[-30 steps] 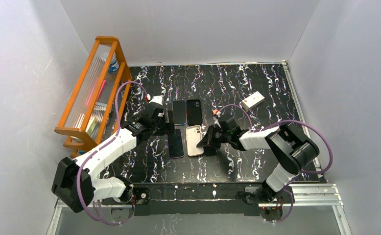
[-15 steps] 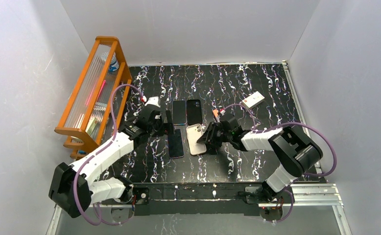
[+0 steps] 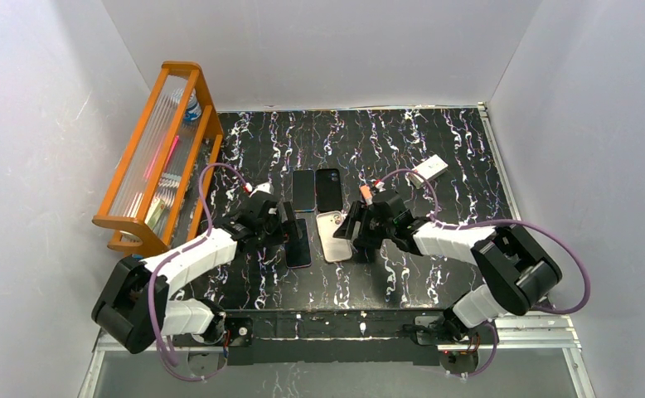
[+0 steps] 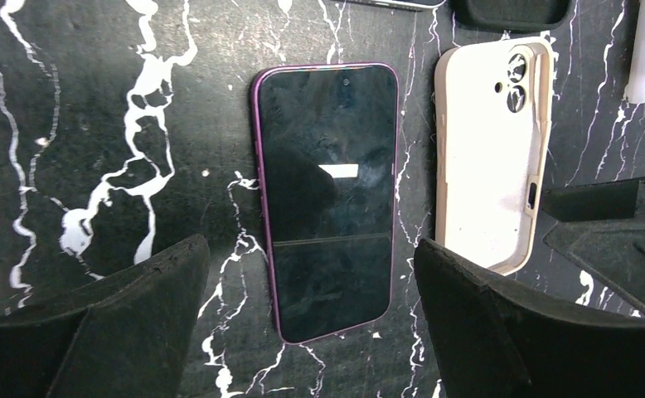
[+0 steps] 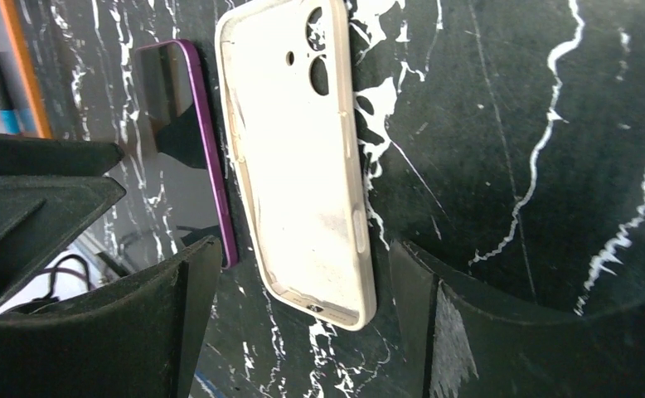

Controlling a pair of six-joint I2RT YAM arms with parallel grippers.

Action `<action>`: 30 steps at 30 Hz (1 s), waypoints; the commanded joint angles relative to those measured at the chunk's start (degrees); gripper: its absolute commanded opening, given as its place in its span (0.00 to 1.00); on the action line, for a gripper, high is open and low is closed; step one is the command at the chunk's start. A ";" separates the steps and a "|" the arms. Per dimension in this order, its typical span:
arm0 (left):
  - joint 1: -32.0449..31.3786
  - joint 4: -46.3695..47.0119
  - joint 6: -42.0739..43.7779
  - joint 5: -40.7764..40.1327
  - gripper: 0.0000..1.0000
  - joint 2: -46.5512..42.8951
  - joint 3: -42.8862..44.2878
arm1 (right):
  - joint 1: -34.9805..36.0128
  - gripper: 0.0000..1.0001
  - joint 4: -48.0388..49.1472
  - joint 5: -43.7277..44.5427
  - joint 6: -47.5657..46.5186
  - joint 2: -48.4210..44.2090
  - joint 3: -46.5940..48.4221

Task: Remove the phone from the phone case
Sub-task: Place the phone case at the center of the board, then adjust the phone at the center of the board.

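Two items toward the counter's (image 4: 95, 99) near edge: phone (image 4: 327, 199), freed, just beside empty case (image 4: 492, 153). Both left fingers (image 4: 137, 323) and right fingers (image 5: 137, 332) spread, holding nothing; left lower over the phone, right back off sideways, nudging neither.

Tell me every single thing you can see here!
Phone: one, purple-edged, screen up, middle of the table.
Phone case: one, cream, empty, right beside the phone.
Dark phones or cases: two, black, side by side farther back.
Small box: one, white, far right.
Rack: one, orange wood, left edge.
Table: one, black with white streaks.
Left gripper: one, black, open by the phone.
Right gripper: one, black, open by the phone case.
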 commanded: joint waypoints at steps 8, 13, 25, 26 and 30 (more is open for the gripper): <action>0.25 9.31 -5.08 7.00 0.91 7.41 -1.76 | 0.62 0.83 -13.93 14.83 -3.96 -9.98 -1.92; 0.17 14.64 -9.21 11.66 0.91 10.31 -2.30 | 0.64 0.85 -16.43 19.45 -4.24 -15.36 -1.76; 0.16 13.41 -10.54 9.24 0.91 8.36 -0.73 | 0.56 0.93 -20.83 25.61 -7.59 -23.66 -1.57; 0.16 12.04 -10.11 8.64 0.91 7.16 -1.10 | 0.51 0.93 -21.89 26.75 -7.89 -24.52 -1.25; -0.61 7.52 -9.17 10.26 0.93 1.40 -4.04 | 0.52 0.97 -24.56 31.30 -9.06 -28.12 -0.56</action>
